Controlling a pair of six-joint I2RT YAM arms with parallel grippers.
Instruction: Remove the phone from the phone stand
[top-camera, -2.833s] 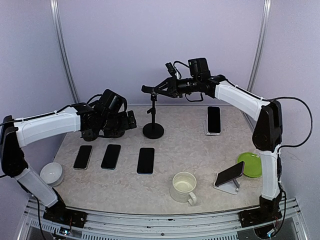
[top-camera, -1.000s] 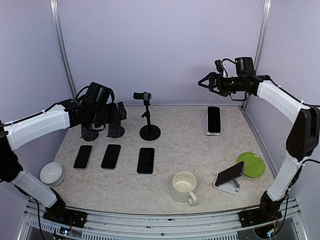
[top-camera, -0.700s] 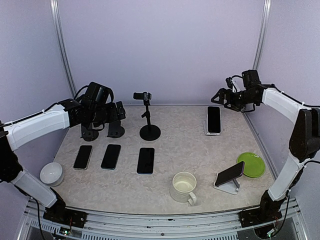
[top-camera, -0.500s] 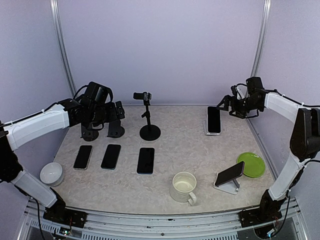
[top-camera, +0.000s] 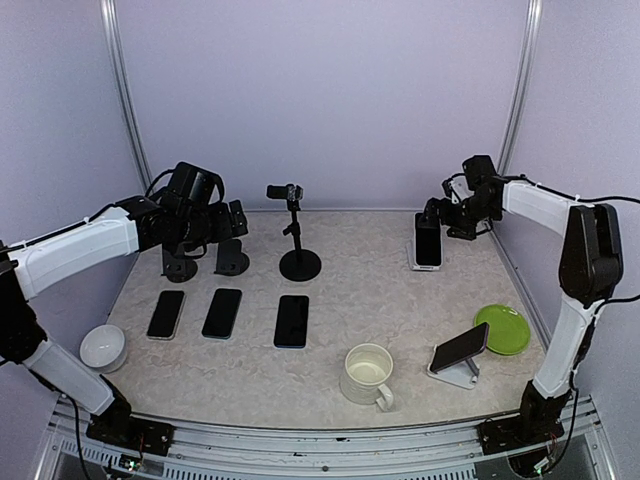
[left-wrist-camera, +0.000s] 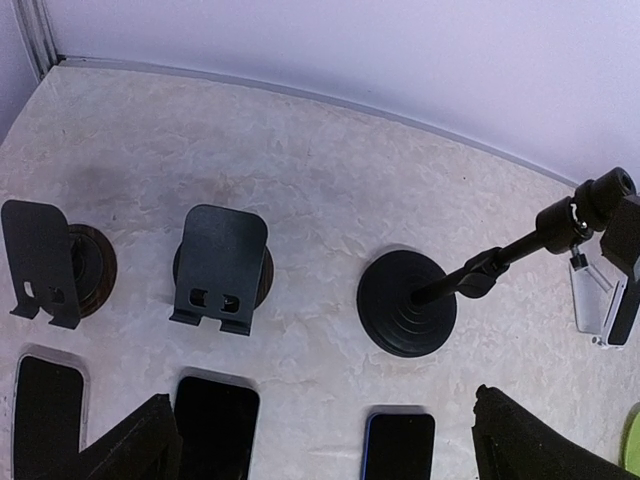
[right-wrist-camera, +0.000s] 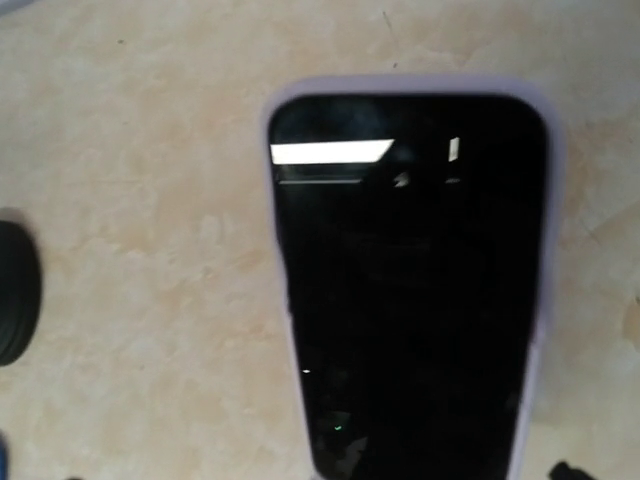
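Left pincer (top-camera: 232, 222) hangs above the back-left part of the table (top-camera: 380, 300), its two dark fingers (left-wrist-camera: 130, 452) spread wide apart and holding nothing. Under it two empty black holders (left-wrist-camera: 220, 262) stand side by side, and in front of them three flat phones (top-camera: 222, 312) lie in a row, screens dark. A white bowl (top-camera: 103, 347) sits near the front-left corner. Toward the middle stands a black pole stand (top-camera: 300, 262) on a round base, with a small clamp at its top. Nearer the front is a cream mug (top-camera: 368, 375).

At the back right, the phone (top-camera: 428, 243) leans in its white phone stand (top-camera: 424, 267), screen dark, with a pale case round its edge. Just at its top edge is the right pincer (top-camera: 440, 213). From where I stand I cannot tell whether its fingers are spread or pressed together, or whether they touch the phone. At the front right a second phone (top-camera: 460, 347) tilts on another white stand (top-camera: 455, 378), with a green plate (top-camera: 503, 328) just beside it.
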